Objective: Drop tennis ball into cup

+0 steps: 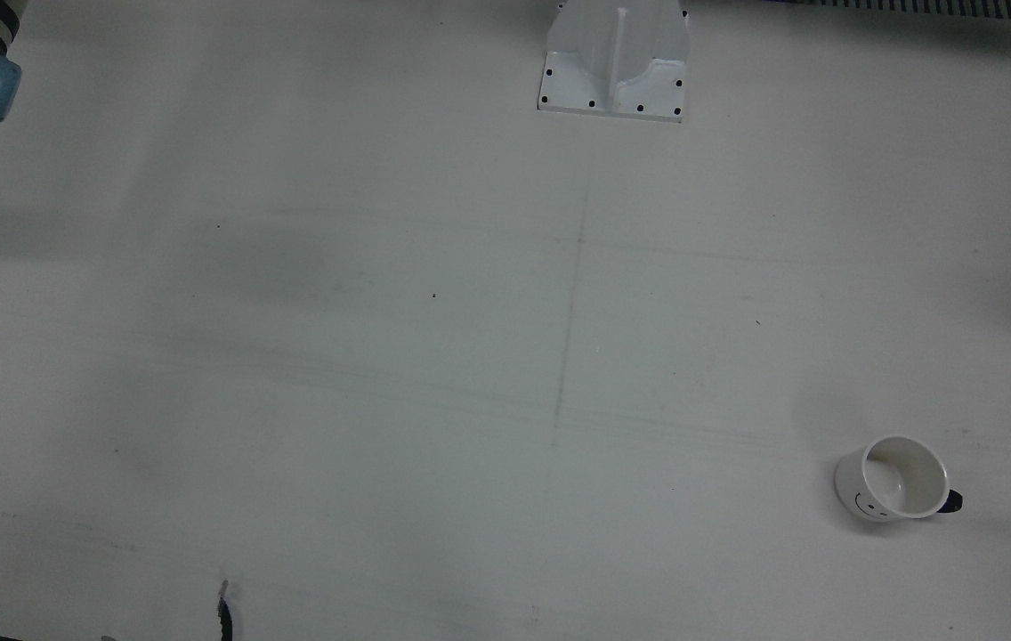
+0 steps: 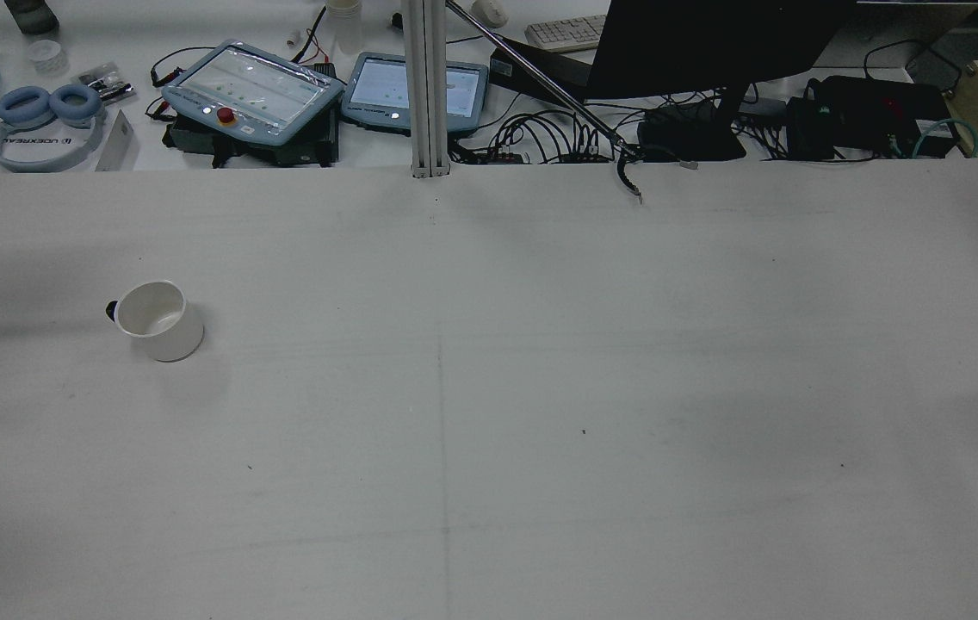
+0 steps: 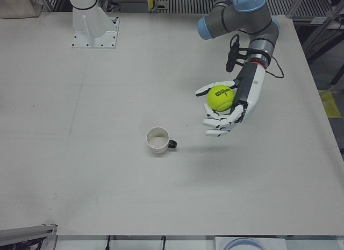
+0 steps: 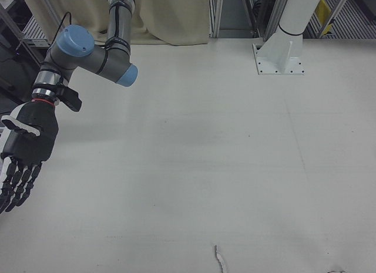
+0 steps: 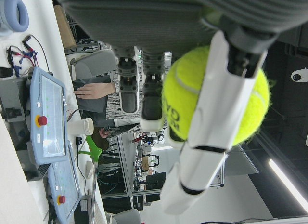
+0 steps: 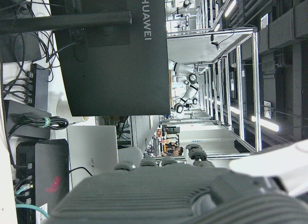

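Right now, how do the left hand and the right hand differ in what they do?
The left hand holds the tennis ball, its fingers curled around it; the right hand holds nothing, its fingers straight and apart. The left hand is beside the cup, raised off the table; the right hand is at the far side, with no cup near it. Both are off the table.

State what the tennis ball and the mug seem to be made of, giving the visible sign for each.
Tennis ball: fuzzy yellow-green felt, matte, with a printed logo and curved seam; rubber core presumed. Mug: likely glazed ceramic, smooth white walls with a slight sheen and a dark handle.
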`<state>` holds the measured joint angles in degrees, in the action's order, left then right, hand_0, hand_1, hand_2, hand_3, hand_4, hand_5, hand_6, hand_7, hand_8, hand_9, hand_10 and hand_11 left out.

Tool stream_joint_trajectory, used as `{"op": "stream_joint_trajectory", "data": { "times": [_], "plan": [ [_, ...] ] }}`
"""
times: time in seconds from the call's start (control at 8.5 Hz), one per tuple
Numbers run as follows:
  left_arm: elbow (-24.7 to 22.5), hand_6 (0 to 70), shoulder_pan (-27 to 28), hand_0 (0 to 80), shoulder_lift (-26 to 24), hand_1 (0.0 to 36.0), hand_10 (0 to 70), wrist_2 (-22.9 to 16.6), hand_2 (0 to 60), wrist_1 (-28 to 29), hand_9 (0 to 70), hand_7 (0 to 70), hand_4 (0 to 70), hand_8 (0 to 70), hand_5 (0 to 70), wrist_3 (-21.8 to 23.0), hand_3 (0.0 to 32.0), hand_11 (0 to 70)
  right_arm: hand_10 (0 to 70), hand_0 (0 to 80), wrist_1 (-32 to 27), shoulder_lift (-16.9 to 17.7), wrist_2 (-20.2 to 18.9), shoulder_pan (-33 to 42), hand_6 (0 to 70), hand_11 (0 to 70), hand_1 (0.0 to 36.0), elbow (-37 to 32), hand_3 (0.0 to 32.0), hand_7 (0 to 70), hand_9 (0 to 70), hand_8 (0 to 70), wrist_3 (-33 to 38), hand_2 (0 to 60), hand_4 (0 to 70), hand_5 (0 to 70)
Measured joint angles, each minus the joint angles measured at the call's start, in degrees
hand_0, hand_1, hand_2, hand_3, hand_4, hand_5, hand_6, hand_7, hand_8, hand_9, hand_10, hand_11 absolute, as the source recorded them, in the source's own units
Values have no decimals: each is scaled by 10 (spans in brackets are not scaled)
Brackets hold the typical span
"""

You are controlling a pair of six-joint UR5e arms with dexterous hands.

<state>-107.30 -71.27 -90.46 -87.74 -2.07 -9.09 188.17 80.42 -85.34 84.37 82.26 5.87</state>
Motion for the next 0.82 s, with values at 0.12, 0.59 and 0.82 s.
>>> {"op": "stream_joint_trajectory", "data": {
  "times": [0.12,0.59,0.82],
  "plan": [
    [1,700,26,800,-11,294,199,18,167,-3,584,700,259,537,295,-8,0,314,0,0,0,0,0,0,0,0,0,0,0,0,0,0,0,0,0,0],
    [12,700,124,800,-36,278,197,90,136,3,583,700,257,530,261,-61,0,308,0,0,0,0,0,0,0,0,0,1,0,0,0,0,0,0,0,0],
    [36,700,180,800,-49,259,193,129,143,8,577,700,254,540,287,-72,0,302,0,0,0,0,0,0,0,0,0,1,0,0,0,0,0,0,0,0]
  ]
}}
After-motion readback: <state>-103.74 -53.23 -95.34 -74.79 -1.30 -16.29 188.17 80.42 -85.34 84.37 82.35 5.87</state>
